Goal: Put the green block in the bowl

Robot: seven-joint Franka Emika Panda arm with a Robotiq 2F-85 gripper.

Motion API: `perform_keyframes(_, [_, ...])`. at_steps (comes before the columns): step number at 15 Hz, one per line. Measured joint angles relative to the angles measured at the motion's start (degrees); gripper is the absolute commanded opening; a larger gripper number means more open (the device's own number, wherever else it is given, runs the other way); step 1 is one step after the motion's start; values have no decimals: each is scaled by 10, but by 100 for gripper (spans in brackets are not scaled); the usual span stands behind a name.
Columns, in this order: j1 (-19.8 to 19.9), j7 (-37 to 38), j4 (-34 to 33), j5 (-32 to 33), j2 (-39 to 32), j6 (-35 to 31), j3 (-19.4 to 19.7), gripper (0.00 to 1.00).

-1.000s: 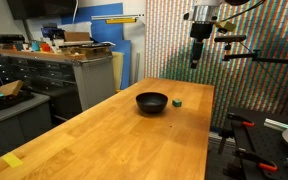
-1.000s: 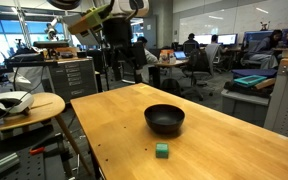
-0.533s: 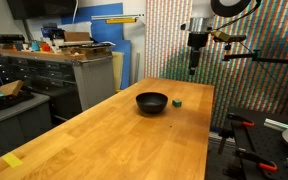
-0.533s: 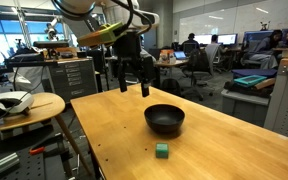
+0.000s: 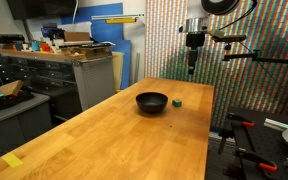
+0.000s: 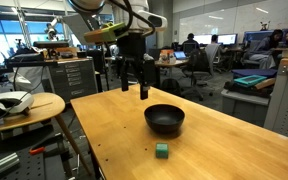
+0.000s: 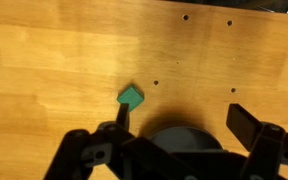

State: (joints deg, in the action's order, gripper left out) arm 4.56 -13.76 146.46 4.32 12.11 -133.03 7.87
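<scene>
My gripper (image 6: 135, 88) hangs high above the table (image 6: 229, 140), jaws spread wide, nothing between them. Looking down through the wrist view, my fingertips (image 7: 120, 113) stand well apart, and the block (image 7: 132, 97) lies on bare wood near one of them. The bowl (image 7: 180, 134) shows as a dark round low in that picture, partly behind my own hardware. In an exterior view the block (image 6: 161, 151) sits just beside the bowl (image 6: 165, 125), outside it, not touching
</scene>
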Motion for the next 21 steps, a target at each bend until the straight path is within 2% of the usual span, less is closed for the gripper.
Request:
perform_keyframes(7, [0, 1, 2, 0, 0, 0, -1, 100])
perform_keyframes(11, [-1, -1, 8, 52, -3, -10, -15, 100])
perform_keyframes(15, [-1, -1, 29, 127, -18, -65, -31, 100])
perform_keyframes(21, [0, -39, 45, 135, -80, -164, -26, 100])
